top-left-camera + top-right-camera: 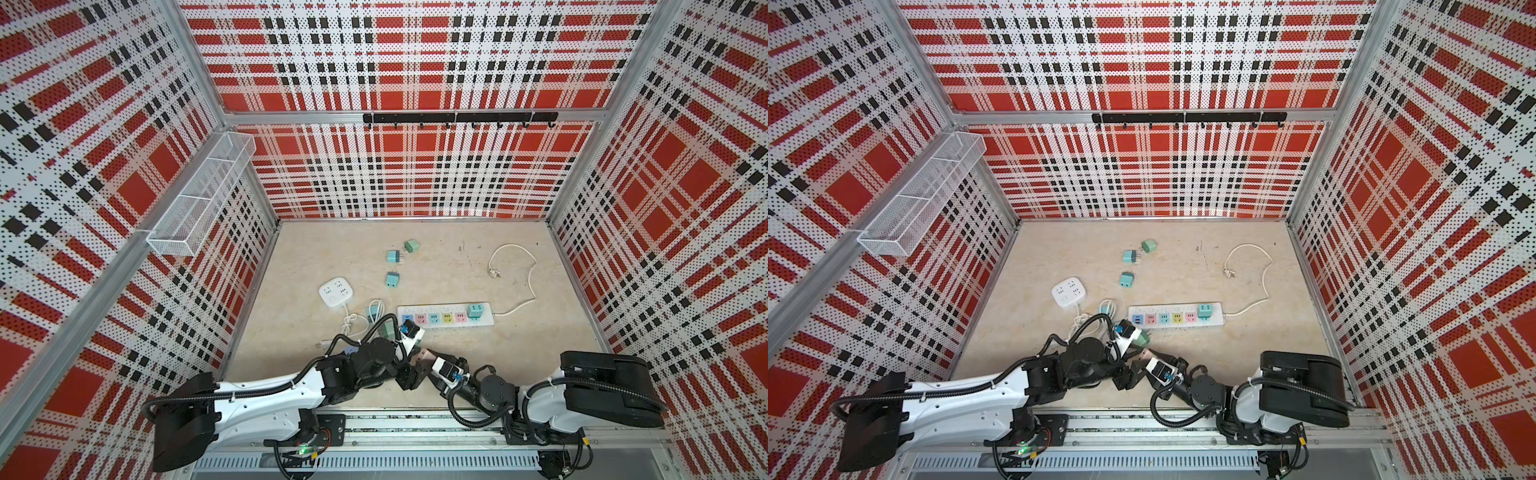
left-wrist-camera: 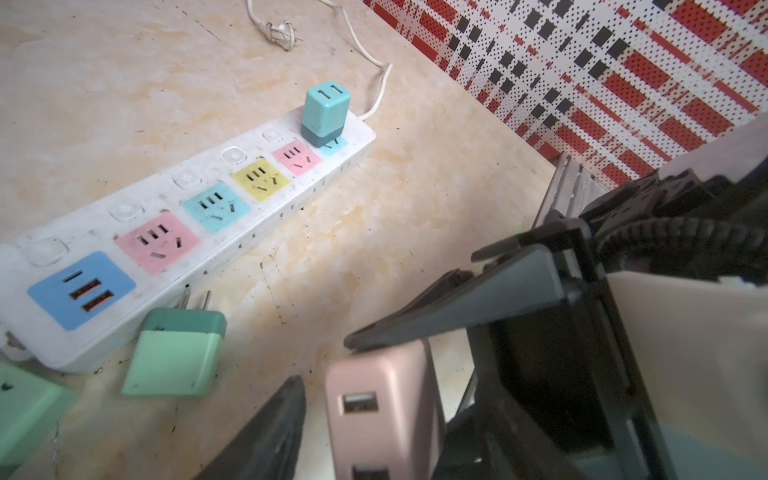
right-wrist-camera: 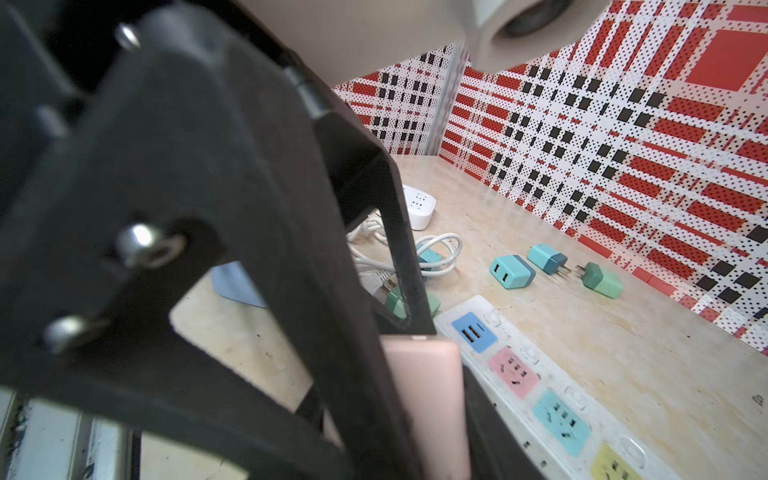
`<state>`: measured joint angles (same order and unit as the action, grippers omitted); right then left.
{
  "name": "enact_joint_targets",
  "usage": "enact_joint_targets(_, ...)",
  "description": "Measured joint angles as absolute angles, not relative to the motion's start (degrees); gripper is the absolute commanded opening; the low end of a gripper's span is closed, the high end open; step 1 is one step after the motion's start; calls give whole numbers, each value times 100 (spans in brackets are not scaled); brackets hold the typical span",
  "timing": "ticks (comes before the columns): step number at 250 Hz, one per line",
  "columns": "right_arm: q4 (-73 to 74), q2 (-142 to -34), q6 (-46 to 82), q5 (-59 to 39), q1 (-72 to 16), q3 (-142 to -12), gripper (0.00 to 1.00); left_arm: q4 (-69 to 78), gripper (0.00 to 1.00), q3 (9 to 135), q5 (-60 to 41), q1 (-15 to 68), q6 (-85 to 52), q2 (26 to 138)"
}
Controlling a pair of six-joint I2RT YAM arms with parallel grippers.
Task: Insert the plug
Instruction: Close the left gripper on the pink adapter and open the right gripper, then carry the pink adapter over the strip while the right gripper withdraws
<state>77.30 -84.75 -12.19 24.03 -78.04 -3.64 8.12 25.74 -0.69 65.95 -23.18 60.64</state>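
Gripping: right jaws clamp the pink plug [image 1: 424, 354].
Left jaws: open, straddling the same plug, gap beside one finger [image 2: 270, 432].
Plug location: near the desk [image 1: 519, 365] front, close to the power strip's [image 1: 445, 316] blue end.

**Light even and ample; wrist views soft up close**

You have bright, diffuse light from overhead in both top views. The table [image 1: 436, 266] is evenly lit, with short, faint shadows. The walls [image 1: 104, 166] bow outward toward the frame edges. In both wrist views the pink plug [image 2: 382, 407] and the dark hardware nearest the lens are out of focus. Farther back the tabletop looks washed out, with pale glare.
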Motion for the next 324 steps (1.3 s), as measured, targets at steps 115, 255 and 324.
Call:
enact_joint_targets(115, 7677, -8473, -1219, 2558, -7830, -307, 10, 897, 26, 2768, 36, 6632, -2383, 6495)
enact_joint_targets(255, 7780, -8427, -1072, 2799, -7830, -314, 100, 585, 0, 2768, 152, 6298, -1859, 5487)
enact_joint_targets(324, 7791, -8241, -836, 3514, -7693, -287, 100, 333, 0, 2720, 1085, 5900, -375, 4254)
